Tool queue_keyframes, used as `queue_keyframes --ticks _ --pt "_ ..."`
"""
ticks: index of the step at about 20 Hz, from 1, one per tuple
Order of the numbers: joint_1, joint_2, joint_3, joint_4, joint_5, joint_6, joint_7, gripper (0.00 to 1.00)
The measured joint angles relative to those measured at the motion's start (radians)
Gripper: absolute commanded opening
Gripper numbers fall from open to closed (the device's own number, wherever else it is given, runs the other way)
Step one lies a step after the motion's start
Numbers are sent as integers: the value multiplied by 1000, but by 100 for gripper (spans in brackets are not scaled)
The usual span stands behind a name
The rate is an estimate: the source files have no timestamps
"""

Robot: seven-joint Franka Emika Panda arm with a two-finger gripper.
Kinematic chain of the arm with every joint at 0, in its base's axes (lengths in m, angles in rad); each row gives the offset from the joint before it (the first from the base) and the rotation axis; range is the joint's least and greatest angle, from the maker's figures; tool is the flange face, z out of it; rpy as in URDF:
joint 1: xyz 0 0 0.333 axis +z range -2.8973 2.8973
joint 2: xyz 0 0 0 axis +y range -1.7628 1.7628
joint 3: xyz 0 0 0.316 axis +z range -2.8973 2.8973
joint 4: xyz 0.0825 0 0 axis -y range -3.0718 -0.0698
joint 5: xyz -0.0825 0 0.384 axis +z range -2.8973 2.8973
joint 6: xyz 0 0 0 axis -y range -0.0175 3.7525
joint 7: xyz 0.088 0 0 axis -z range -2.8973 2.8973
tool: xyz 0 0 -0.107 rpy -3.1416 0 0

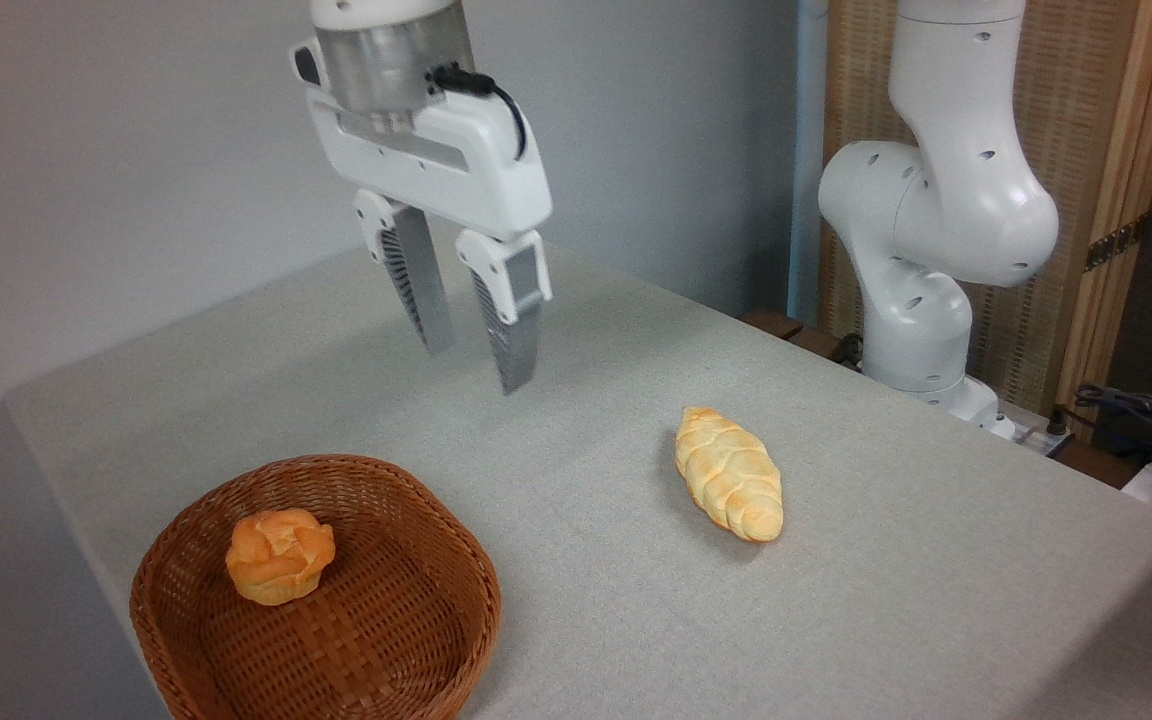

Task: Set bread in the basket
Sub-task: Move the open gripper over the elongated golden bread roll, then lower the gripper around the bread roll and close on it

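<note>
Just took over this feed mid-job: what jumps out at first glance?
The white two-finger gripper hangs open and empty above the grey table. Right of it lies the pale golden braided loaf. At lower left, the round brown wicker basket holds a small orange knotted bun.

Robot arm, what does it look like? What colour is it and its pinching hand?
The arm is glossy white, made of fat rounded joints with small dark holes. The gripper has a white boxy body under a silver metal cylinder, with a black cable looping off it. Its two fingers are long, grey and ribbed.
</note>
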Motion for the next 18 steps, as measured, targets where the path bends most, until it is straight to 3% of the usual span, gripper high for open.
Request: queue_keyframes --ticks 5,10,13,18 --pt "2 -92 29 -165 0 -3 -130 100" --pt "3 -159 40 -280 0 -3 -438 100" --pt "3 -178 56 -308 0 1 -548 100" --pt "4 -289 82 -465 0 93 -588 100"
